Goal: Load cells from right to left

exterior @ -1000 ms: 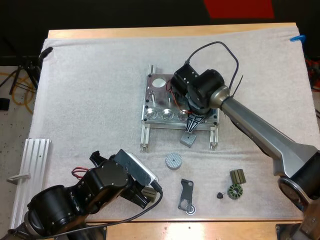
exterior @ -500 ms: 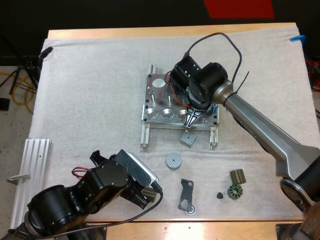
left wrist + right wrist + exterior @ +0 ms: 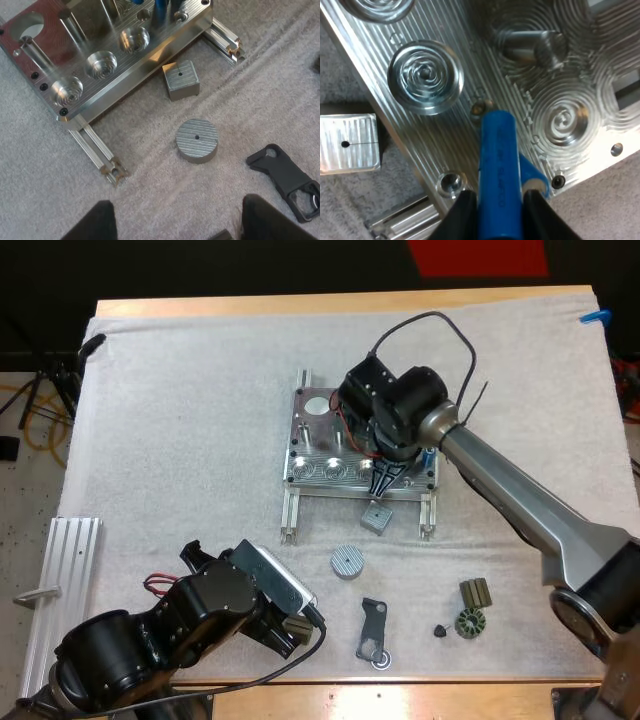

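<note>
Cell (image 3: 497, 165), a bright blue cylinder, sits pinched between the two black fingers of the right gripper (image 3: 498, 196), which press on its sides near one end; it hangs over the near right part of the metal fixture (image 3: 451, 150), between two round pockets (image 3: 425, 76), and I cannot tell whether its far end touches the plate. It looks stiff and smooth, probably light, and likely slippery in its wrap; a hold across the body, as now, seems right, though a tilt could jam it on a pocket rim. A steel post (image 3: 540, 47) stands near the far pocket, so the room for tipping the cylinder upright is judged tight there; the fixture's edge is just beside the fingers. In the left wrist view a small square block (image 3: 181, 80) lies just beside that edge, a round disc (image 3: 197, 141) and a black bracket (image 3: 285, 172) lie farther out on the mat. The left gripper (image 3: 180, 220) hangs well apart from the fixture, fingers spread wide and gripping nothing; open mat lies on that side.
</note>
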